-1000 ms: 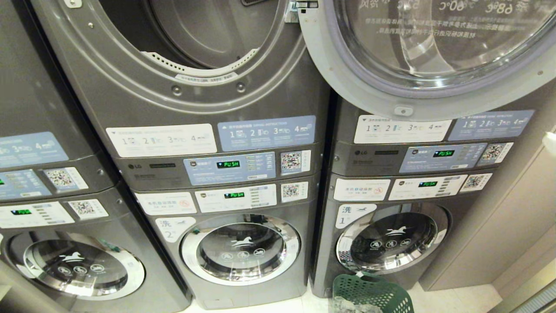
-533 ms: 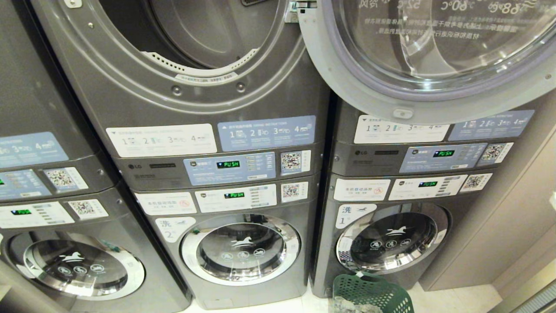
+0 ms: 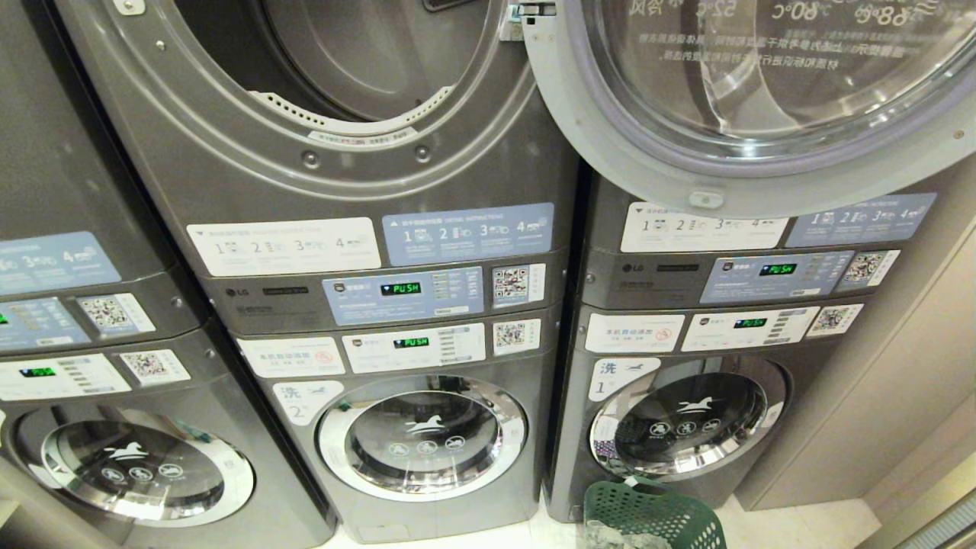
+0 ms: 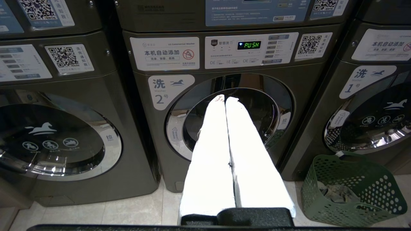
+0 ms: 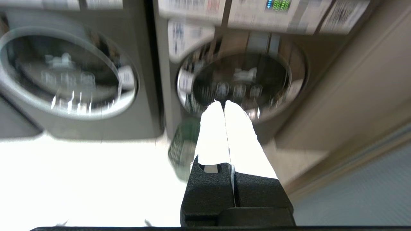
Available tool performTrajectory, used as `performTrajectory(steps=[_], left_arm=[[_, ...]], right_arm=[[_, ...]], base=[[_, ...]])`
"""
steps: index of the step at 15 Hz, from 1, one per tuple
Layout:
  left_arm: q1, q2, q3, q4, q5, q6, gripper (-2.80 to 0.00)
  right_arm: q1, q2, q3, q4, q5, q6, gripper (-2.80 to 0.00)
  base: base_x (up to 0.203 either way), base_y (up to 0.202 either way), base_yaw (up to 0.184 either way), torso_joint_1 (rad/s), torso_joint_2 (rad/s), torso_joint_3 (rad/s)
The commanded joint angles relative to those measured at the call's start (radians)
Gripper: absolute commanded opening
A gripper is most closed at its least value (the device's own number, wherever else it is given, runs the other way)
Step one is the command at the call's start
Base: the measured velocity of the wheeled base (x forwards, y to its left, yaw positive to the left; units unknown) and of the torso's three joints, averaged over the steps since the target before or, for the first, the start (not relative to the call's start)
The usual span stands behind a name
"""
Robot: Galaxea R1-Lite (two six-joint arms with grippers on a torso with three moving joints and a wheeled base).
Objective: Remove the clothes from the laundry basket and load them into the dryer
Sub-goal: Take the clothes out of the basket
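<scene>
The head view is evenly lit and sharp, with straight cabinet edges bowing toward the frame's borders. Soft reflections streak the open dryer door (image 3: 762,91) glass, and highlights ring the chrome washer door (image 3: 422,436). Green displays glow on the panels. In the left wrist view the white fingers (image 4: 212,150) are overexposed, losing surface detail, while the basket (image 4: 350,189) stays crisp. The right wrist view is heavily smeared by motion blur; its floor (image 5: 80,179) is blown out to white, and labels there are unreadable.
</scene>
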Motion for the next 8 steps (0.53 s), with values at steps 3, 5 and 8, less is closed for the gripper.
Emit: performTrajectory(steps=[3, 5, 8], left_arm=[[-0.001, -0.001, 0.000, 0.000, 0.001, -0.002, -2.80], [0.001, -0.001, 0.000, 0.000, 0.001, -0.002, -2.80], [0.000, -0.001, 0.000, 0.000, 0.000, 0.001, -2.80]], right_arm=[[0.013, -0.163, 0.036, -0.002, -0.029, 0.020, -2.80], [0.013, -0.162, 0.047, -0.024, -0.036, 0.090, -2.80], [0.013, -0.162, 0.047, -0.024, -0.038, 0.096, -2.80]], base=[[0.000, 0.000, 0.000, 0.000, 0.00, 0.000], [0.000, 0.000, 0.000, 0.000, 0.00, 0.000], [0.000, 0.000, 0.000, 0.000, 0.00, 0.000]])
